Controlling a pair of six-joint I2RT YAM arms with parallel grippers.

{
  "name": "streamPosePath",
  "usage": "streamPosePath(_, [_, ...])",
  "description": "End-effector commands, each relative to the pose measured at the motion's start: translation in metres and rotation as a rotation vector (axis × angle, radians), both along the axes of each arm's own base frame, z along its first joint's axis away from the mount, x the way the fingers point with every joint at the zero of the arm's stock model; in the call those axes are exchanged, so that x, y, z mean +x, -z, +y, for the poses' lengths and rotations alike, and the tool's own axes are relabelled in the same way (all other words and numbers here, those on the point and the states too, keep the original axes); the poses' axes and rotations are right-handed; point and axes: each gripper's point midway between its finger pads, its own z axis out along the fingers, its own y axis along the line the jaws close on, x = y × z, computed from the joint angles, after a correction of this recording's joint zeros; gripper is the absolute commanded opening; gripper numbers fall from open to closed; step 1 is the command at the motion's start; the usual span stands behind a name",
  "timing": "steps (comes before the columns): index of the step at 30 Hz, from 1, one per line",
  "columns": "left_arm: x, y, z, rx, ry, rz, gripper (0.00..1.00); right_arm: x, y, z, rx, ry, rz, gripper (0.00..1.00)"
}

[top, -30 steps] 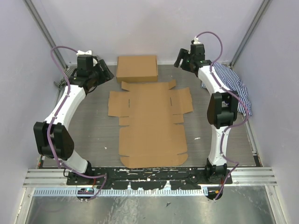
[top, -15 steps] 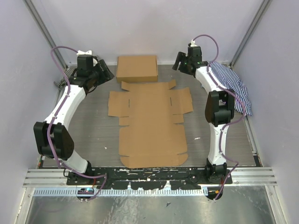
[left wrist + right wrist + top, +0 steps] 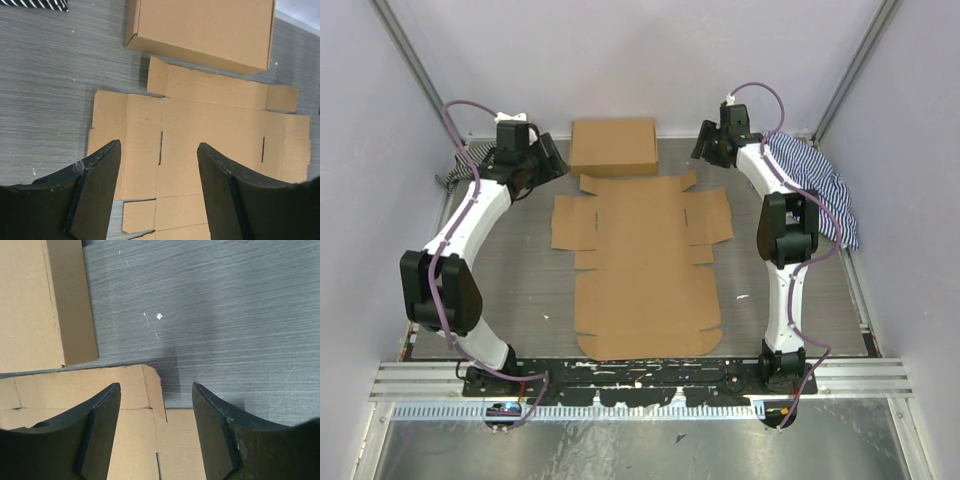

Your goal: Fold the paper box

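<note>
While both hands hover empty with fingers spread, left hand [image 3: 159, 148] over the sheet's far-left flap and right hand [image 3: 156, 388] over its far-right corner tab, the paper box [image 3: 645, 265] lies flat and unfolded mid-desk [image 3: 520, 270], far edge just beside the ready-formed box [image 3: 613, 147]. Risks, by my judgement: the flat sheet offers few raised edges, so fingers may skid it; lifting a far flap could jam it against the formed box; uneven pull from the two sides may crease off the score lines
</note>
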Motion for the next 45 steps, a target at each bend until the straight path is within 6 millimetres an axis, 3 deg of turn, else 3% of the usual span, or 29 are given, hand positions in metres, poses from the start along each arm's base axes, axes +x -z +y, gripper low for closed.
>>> streamPosePath(1, [-0.001,0.024,0.008,0.071,-0.015,0.046,0.69,-0.001,-0.013,0.013,0.011,-0.013,-0.01,0.63])
streamPosePath(8, [0.001,0.041,0.015,0.106,-0.042,0.08,0.69,-0.014,0.01,0.034,-0.078,-0.033,0.04,0.62])
streamPosePath(14, [0.011,0.07,0.007,0.103,-0.017,0.193,0.65,-0.018,0.032,0.021,-0.146,0.048,0.081,0.6])
streamPosePath(24, [0.032,0.08,0.002,0.082,-0.026,0.169,0.64,-0.023,0.025,0.005,-0.221,0.062,0.058,0.6])
streamPosePath(33, [0.068,0.093,-0.007,0.086,-0.01,0.175,0.64,-0.023,0.033,0.018,-0.181,0.004,0.067,0.59])
streamPosePath(39, [0.087,0.102,-0.014,0.079,0.011,0.194,0.62,-0.02,0.033,0.024,-0.152,-0.006,0.056,0.41])
streamPosePath(45, [0.092,0.116,-0.021,0.058,0.026,0.227,0.55,-0.016,0.034,0.03,-0.131,-0.032,0.051,0.23])
